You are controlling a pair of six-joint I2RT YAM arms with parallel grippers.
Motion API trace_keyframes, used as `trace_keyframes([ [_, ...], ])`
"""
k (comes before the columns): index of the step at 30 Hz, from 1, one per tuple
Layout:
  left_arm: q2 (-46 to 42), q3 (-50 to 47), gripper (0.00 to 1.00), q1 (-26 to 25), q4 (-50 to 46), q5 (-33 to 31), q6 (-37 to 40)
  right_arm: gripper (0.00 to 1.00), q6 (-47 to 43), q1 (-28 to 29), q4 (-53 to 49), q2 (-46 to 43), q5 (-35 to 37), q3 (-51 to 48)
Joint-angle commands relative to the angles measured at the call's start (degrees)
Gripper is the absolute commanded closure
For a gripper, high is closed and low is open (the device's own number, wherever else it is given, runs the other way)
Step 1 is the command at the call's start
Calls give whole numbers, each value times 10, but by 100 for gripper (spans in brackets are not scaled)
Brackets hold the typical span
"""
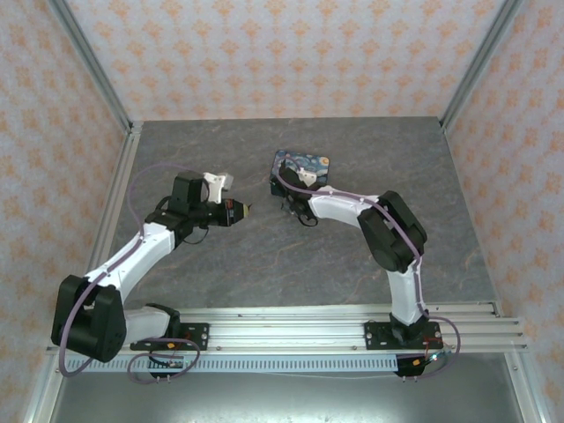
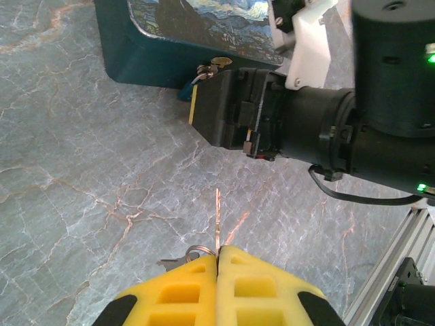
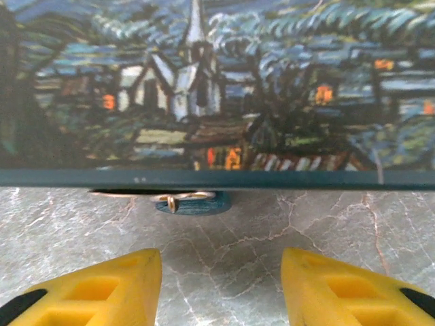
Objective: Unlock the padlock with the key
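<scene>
Key [image 2: 217, 212] pinched; padlock [image 3: 194, 203] at the tin's [image 3: 217, 102] near edge.
Left jaws clenched on the key; right jaws parted about halfway, holding nothing, facing the padlock.

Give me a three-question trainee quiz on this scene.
1. True or false: the left gripper pinches the key between shut fingers.
2. Where is the padlock relative to the tin? A on its lid; B low against its near side; C far from it.
3. Fill in: the right gripper has its fingers ____ (open or shut).
Key: 1 true; 2 B; 3 open.
</scene>
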Motion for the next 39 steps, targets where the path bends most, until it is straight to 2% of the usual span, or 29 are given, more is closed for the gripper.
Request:
trace_keyframes([
  [1, -23, -16, 100, 4, 22, -14, 14, 51, -4, -1, 14, 13, 31, 14],
  [21, -30, -48, 100, 4, 46, -26, 1, 52, -27, -25, 12, 63, 22, 65],
  [29, -48, -72, 100, 4, 64, -29, 4, 79, -67, -35, 18, 67, 10, 75],
  [34, -74, -88, 100, 4, 60, -37, 23, 87, -100, -37, 13, 46, -15, 70],
  [39, -82, -86, 100, 4, 15, -19, 77, 94, -135, -37, -1, 9, -82, 56],
])
